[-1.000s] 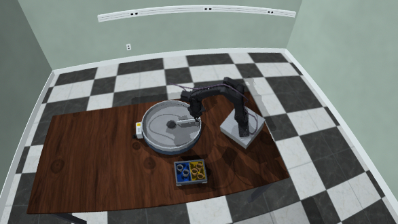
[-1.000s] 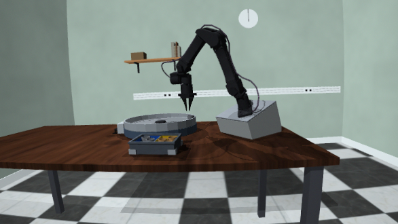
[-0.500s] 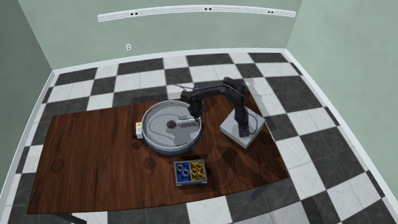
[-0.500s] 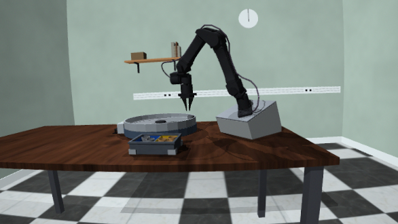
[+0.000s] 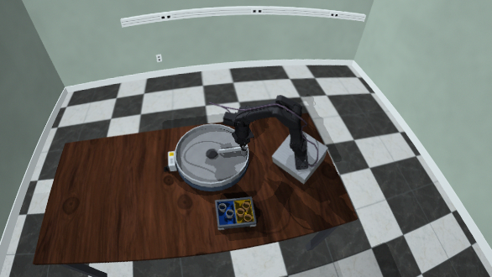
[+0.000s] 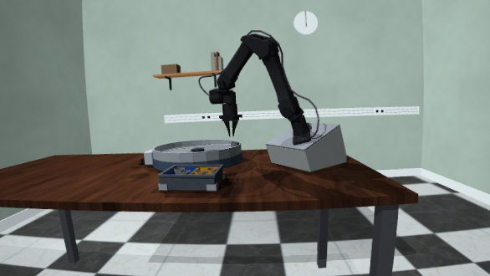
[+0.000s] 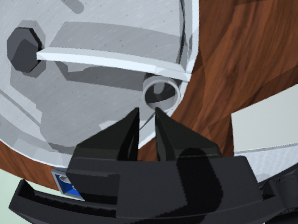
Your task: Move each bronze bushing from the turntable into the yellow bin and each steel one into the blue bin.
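The grey turntable [image 5: 211, 157] stands mid-table; it also shows in the exterior view [image 6: 196, 150]. In the wrist view a steel bushing [image 7: 160, 95] lies at the end of a pale guide bar [image 7: 107, 59], close to the turntable's rim. My gripper [image 7: 147, 113] [image 6: 231, 133] hangs above that bushing with its fingers nearly together and nothing between them; it is clear of the turntable. The blue bin [image 5: 224, 213] holds steel bushings and the yellow bin [image 5: 245, 212] holds bronze ones. I see no bronze bushing on the turntable.
The two bins sit in one grey tray [image 6: 191, 176] in front of the turntable. The arm's grey base block [image 5: 299, 157] stands to the right. A small white box [image 5: 171, 159] is at the turntable's left edge. A dark hub [image 5: 211, 154] marks its centre.
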`<action>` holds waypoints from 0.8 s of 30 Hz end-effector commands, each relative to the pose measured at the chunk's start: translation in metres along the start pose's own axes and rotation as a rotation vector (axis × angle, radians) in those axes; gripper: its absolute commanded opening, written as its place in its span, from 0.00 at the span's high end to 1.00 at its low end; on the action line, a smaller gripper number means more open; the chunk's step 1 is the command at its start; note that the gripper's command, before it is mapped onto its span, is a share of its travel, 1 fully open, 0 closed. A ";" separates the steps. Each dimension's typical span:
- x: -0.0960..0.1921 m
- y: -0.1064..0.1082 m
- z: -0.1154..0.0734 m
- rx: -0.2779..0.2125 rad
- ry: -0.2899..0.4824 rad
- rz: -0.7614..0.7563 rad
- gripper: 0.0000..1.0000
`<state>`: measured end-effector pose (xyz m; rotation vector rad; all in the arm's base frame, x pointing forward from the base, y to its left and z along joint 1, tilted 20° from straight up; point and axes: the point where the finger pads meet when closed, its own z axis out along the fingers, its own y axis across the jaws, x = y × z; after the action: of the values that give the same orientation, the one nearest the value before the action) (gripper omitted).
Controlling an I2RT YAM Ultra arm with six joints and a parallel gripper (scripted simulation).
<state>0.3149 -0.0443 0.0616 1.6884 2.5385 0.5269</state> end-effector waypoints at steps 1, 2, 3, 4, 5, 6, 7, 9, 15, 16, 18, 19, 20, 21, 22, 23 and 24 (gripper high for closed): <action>-0.005 0.009 -0.010 -0.026 -0.025 -0.010 0.86; -0.003 0.004 0.000 -0.012 -0.013 -0.006 0.86; 0.002 -0.003 0.011 0.013 0.007 0.003 0.86; 0.002 -0.004 0.015 0.015 0.006 0.003 0.86; 0.002 -0.004 0.020 0.016 0.004 0.003 0.86; 0.002 -0.004 0.024 0.017 0.003 0.003 0.86; 0.002 -0.004 0.027 0.017 0.003 0.003 0.86; -0.006 0.001 0.024 0.000 -0.013 0.009 0.86; -0.012 0.013 0.008 -0.045 -0.050 -0.002 0.86; -0.012 0.013 0.008 -0.045 -0.050 -0.004 0.86; -0.012 0.011 0.011 -0.037 -0.043 -0.001 0.86; -0.012 0.011 0.012 -0.037 -0.043 -0.001 0.86; -0.012 0.011 0.012 -0.037 -0.043 -0.001 0.86; -0.012 0.011 0.012 -0.037 -0.043 -0.001 0.86; -0.012 0.011 0.012 -0.037 -0.043 -0.001 0.86; -0.012 0.011 0.012 -0.037 -0.043 -0.001 0.86; -0.012 0.011 0.012 -0.037 -0.043 -0.001 0.86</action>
<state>0.3185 -0.0370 0.0400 1.6868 2.5482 0.5284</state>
